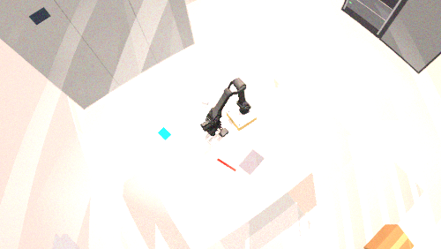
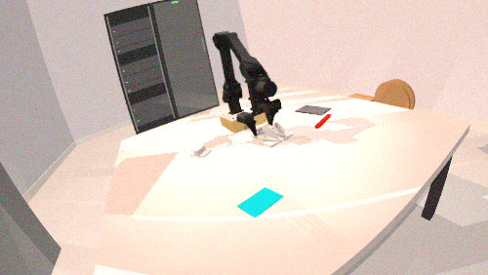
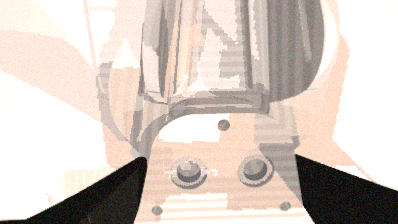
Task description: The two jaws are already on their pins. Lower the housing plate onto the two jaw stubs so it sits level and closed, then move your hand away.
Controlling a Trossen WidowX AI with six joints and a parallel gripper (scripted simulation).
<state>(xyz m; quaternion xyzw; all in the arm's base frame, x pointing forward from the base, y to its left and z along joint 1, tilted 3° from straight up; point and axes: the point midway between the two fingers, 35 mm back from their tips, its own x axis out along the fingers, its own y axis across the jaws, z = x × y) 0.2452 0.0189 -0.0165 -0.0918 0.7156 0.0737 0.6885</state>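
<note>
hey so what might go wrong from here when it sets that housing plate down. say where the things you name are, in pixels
The fingers [image 2: 264,128] grip the housing plate [image 3: 225,185] by its two sides, so it might tip or slip on release. Its two round holes could miss the stubs: round metal shows in both, but the wrist view cannot settle whether the plate is fully down. The pale jaw assembly [image 2: 279,131] [image 3: 215,50] might get nudged as the fingers back away.

On the desk [image 2: 195,190], a cyan square [image 1: 164,133] [image 2: 261,202] lay flat, well apart from a red bar [image 1: 227,164] [image 2: 323,121]. A dark flat rectangle [image 1: 251,162] [image 2: 313,110] lay near the bar. A dark glazed cabinet [image 1: 412,35] [image 2: 187,63] stood upright beyond the desk.
</note>
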